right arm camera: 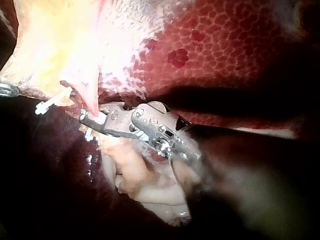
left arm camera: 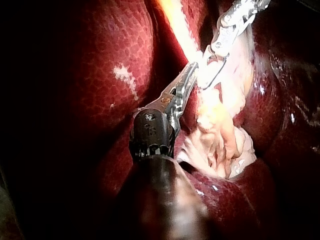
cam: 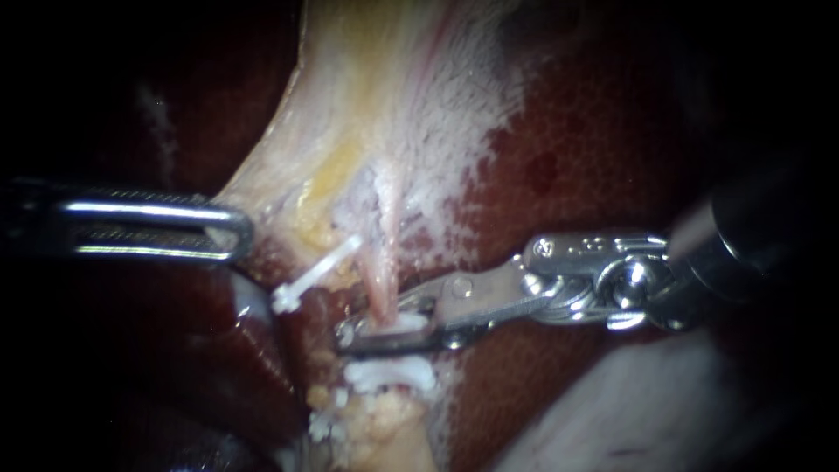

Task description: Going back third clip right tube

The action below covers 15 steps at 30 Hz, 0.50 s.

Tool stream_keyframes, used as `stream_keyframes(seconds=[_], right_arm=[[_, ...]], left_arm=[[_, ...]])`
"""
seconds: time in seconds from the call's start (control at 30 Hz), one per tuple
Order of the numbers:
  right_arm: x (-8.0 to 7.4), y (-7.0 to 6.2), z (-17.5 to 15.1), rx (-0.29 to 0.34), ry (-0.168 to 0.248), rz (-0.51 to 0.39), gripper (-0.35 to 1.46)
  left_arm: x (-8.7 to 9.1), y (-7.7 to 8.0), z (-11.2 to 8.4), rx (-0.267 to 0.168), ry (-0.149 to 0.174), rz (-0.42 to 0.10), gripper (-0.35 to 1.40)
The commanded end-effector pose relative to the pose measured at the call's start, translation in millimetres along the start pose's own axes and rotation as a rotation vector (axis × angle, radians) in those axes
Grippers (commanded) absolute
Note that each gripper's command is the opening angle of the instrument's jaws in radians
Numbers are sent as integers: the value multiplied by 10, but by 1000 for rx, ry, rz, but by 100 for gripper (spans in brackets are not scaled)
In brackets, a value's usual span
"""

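- White against the pink, the clip (cam: 404,323) lies across the right tube (cam: 381,293). Its long axis runs 3 to 9 o'clock, while the tube runs 12 to 6.
- It sits low in the middle of the endoscope view, just above a lower clip (cam: 389,374) lying the same way. A slanted clip (cam: 315,275) at its 10 o'clock points 2 to 8.
- Metal hides where clip meets tube, and your left shaft is lost in the dark.
- Your right instrument (cam: 371,325) reaches in from 3 o'clock, nearly level, its end effector open and straddling clip and tube.
- Your left instrument (cam: 236,232) lies level from 9 o'clock, its end effector closed on the pale edge of the gallbladder (cam: 350,105).
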Motion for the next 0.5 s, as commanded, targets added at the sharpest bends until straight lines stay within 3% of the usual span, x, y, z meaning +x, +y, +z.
stream_keyframes(seconds=[0.03, 0.4, 0.5], right_arm=[[0, 0, 0, 0, 0, -1, -35], [-1, -1, 0, -4, -6, -2, -35], [-1, -1, 1, -10, 10, -26, 2]], left_arm=[[0, 0, 0, 0, 0, 1, -35], [1, 0, 0, 0, -1, 1, -35], [1, 0, 0, 0, -1, 1, -35]])
